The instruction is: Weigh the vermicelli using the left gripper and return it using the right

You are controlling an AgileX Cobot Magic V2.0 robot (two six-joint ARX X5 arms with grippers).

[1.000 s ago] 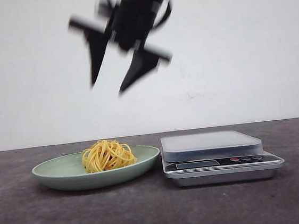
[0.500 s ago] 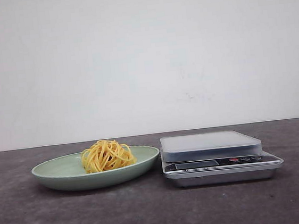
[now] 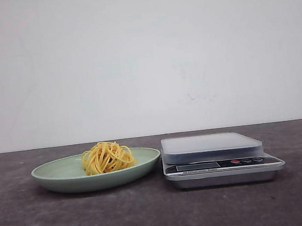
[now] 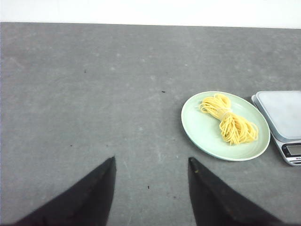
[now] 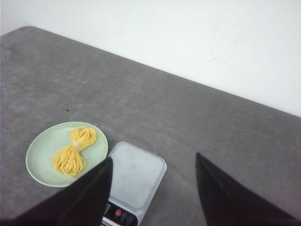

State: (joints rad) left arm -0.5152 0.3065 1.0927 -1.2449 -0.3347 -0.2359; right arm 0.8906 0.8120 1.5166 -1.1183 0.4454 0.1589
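Note:
The yellow vermicelli nest lies on the pale green plate, left of the silver kitchen scale. No gripper shows in the front view. In the left wrist view my left gripper is open and empty, high above bare table, with the plate, the vermicelli and the scale off to one side. In the right wrist view my right gripper is open and empty, high above the scale; the plate and vermicelli lie beside it.
The dark grey table runs to a plain white wall behind. The scale's weighing platform carries nothing. Its button panel faces the front.
Earlier an open black gripper hung blurred above the plate and scale in the front view. It has lifted out of that view. Plate, vermicelli and scale stay put.

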